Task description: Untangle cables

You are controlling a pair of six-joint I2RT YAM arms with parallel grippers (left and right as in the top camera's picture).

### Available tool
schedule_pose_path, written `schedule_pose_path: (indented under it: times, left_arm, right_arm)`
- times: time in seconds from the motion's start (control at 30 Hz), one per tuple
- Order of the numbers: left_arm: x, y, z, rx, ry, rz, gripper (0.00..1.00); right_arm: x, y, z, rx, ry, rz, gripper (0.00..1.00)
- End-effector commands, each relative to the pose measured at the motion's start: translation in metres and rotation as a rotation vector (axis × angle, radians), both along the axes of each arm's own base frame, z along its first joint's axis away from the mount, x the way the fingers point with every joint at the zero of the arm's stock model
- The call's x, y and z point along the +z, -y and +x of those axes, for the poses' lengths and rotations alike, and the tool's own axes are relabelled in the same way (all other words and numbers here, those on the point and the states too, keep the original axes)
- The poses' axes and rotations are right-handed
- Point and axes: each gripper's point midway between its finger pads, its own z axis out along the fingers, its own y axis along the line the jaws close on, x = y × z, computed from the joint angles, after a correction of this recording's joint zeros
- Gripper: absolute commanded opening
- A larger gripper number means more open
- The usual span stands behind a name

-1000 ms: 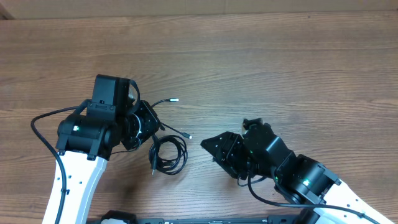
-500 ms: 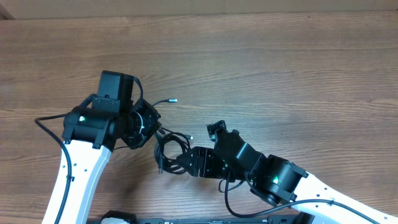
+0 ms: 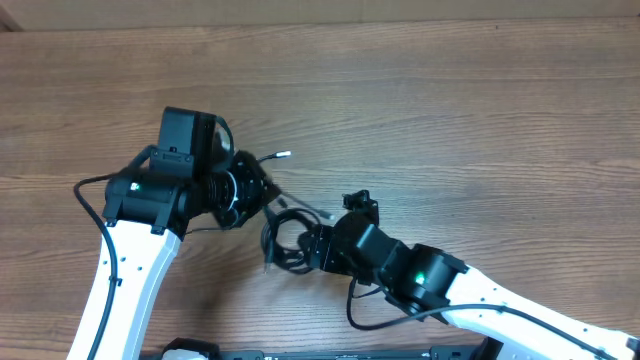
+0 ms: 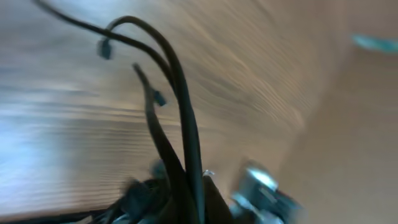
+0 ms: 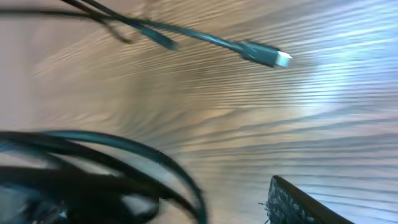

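Right gripper (image 3: 312, 247) has swung in onto the cables (image 3: 283, 238), coiled between both arms; can't tell its opening. Left gripper (image 3: 257, 192) looks clamped on strands. Pull-apart probably next.

The overhead view is evenly lit and sharp, with only soft, faint shadows on the desk (image 3: 480, 120). Both wrist views are smeared by motion blur. The cables (image 4: 188, 124) look streaked, and pale glare washes the wood at the right wrist view's right side.

Matt wood-grain table (image 3: 450, 100), glossy black cables (image 3: 270, 238)
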Motion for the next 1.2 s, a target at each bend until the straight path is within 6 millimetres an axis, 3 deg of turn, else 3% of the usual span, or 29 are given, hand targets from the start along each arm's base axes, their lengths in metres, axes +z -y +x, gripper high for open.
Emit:
schedule_pose_path:
  times: [0.0, 0.17, 0.3, 0.37, 0.43, 0.53, 0.6, 0.67, 0.87, 0.93, 1.1, 1.13, 1.17]
  left_arm:
    - [0.037, 0.036, -0.008, -0.227, 0.137, -0.203, 0.04]
    - [0.060, 0.035, -0.003, -0.271, 0.289, -0.222, 0.04]
    - [0.068, 0.017, 0.003, -0.223, 0.367, -0.160, 0.04]
    - [0.065, 0.005, 0.007, -0.174, 0.379, -0.102, 0.04]
    - [0.061, -0.002, 0.008, -0.146, 0.375, -0.060, 0.04]
    - [0.056, -0.005, 0.006, -0.135, 0.349, -0.038, 0.04]
    - [0.051, -0.008, 0.004, -0.123, 0.328, -0.018, 0.04]
    - [0.046, -0.012, 0.002, -0.112, 0.308, 0.004, 0.04]
    - [0.033, -0.022, -0.003, -0.088, 0.254, 0.069, 0.04]
    - [0.031, -0.026, -0.003, -0.075, 0.249, 0.092, 0.04]
    - [0.026, -0.035, 0.000, -0.040, 0.242, 0.143, 0.04]
    - [0.025, -0.037, 0.001, -0.035, 0.241, 0.152, 0.04]
    - [0.024, -0.038, 0.000, -0.028, 0.233, 0.161, 0.04]
  right_arm:
    - [-0.017, 0.037, 0.017, -0.218, 0.004, -0.125, 0.75]
    - [-0.046, 0.121, 0.008, -0.553, -0.175, -0.326, 0.78]
    - [-0.051, 0.161, 0.004, -0.645, -0.257, -0.412, 0.78]
    - [-0.050, 0.163, 0.007, -0.597, -0.268, -0.408, 0.67]
    - [-0.048, 0.158, 0.012, -0.533, -0.250, -0.388, 0.64]
    - [-0.043, 0.151, 0.019, -0.496, -0.215, -0.364, 0.72]
    - [-0.041, 0.150, 0.021, -0.496, -0.205, -0.352, 0.83]
    - [-0.040, 0.156, 0.024, -0.517, -0.190, -0.372, 0.89]
    - [-0.046, 0.203, 0.019, -0.728, -0.303, -0.415, 0.89]
    - [-0.048, 0.208, 0.019, -0.705, -0.344, -0.404, 0.89]
    - [-0.048, 0.201, 0.027, -0.517, -0.329, -0.376, 0.93]
    - [-0.047, 0.196, 0.029, -0.478, -0.320, -0.364, 0.94]
    - [-0.045, 0.177, 0.032, -0.353, -0.299, -0.306, 0.98]
